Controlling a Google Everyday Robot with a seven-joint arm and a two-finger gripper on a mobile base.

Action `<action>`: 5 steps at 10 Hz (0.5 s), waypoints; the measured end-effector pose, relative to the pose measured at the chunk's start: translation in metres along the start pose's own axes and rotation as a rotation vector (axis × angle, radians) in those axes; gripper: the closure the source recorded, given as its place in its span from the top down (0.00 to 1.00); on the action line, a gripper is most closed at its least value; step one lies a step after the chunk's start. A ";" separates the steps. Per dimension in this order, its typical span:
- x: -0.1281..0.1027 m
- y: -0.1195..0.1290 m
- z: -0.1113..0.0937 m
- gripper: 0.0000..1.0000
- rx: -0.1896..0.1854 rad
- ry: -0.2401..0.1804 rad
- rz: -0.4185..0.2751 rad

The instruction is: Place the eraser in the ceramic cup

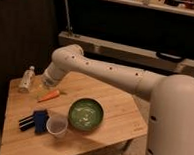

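Eraser (35,121) lies flat on surface (119,112) just left of ceramic cup (56,125); claw (46,83) released, empty, hovering well behind cup.

Pincer (46,83) near carrot (49,95); bowl (86,115) beside cup (57,126)

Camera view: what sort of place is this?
Probably a robotics lab or workshop: a small wooden table set with props, metal shelving behind. The gripper hangs over the table's far left, near the clear bottle.
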 end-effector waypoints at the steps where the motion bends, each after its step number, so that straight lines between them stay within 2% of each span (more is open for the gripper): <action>1: -0.009 -0.001 0.010 0.66 -0.015 0.001 -0.037; 3: -0.015 -0.002 0.016 0.66 -0.023 0.003 -0.065; 5: -0.014 -0.003 0.015 0.66 -0.019 0.004 -0.064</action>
